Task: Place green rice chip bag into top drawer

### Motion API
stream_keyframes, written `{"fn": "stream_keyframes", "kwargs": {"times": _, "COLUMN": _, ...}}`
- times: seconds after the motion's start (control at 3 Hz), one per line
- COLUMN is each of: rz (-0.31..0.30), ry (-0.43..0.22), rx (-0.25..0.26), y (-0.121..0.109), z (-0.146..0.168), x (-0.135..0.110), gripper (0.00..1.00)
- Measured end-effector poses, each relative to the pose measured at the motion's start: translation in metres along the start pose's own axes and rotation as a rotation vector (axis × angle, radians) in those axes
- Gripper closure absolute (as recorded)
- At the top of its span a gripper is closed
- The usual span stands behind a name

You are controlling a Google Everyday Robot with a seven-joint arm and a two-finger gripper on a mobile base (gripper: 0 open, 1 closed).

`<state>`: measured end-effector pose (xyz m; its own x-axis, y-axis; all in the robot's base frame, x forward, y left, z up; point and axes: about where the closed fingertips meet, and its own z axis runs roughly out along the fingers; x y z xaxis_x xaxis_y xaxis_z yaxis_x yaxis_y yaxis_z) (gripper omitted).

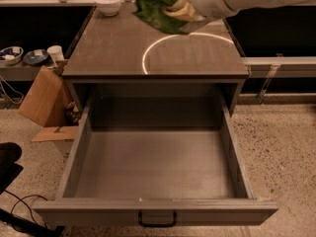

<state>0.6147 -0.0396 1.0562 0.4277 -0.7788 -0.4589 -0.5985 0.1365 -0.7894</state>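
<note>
Drawer [153,169] open; tool [178,11] grips bag [154,15] above counter [111,48].

Pale end effector [183,11] above countertop [113,48]; green bag [154,13]; grey drawer [158,207], black handle [157,219].

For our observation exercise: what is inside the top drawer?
The top drawer shows only its bare grey floor; the front panel hides the nearest strip. The gripper holds the green rice chip bag above the countertop.

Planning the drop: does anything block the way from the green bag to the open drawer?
Nothing visible does. The gripper holds the green rice chip bag above the cabinet top; the top drawer below stands open, its bottom bare.
</note>
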Motion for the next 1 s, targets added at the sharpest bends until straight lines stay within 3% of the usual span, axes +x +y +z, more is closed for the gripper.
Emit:
{"fn": "stream_keyframes", "kwargs": {"times": 0.33, "rz": -0.030, "ry": 0.002, "rx": -0.047, "y": 0.048, "z": -0.057, "x": -0.034, "gripper": 1.00}}
{"fn": "stream_keyframes", "kwargs": {"times": 0.67, "rz": 0.046, "ry": -0.040, "rx": -0.144, "y": 0.117, "z": -0.076, "x": -0.020, "gripper": 1.00}}
{"fn": "stream_keyframes", "kwargs": {"times": 1.0, "rz": 0.286, "ry": -0.180, "rx": -0.210, "y": 0.199, "z": -0.057, "x": 0.031, "gripper": 1.00}}
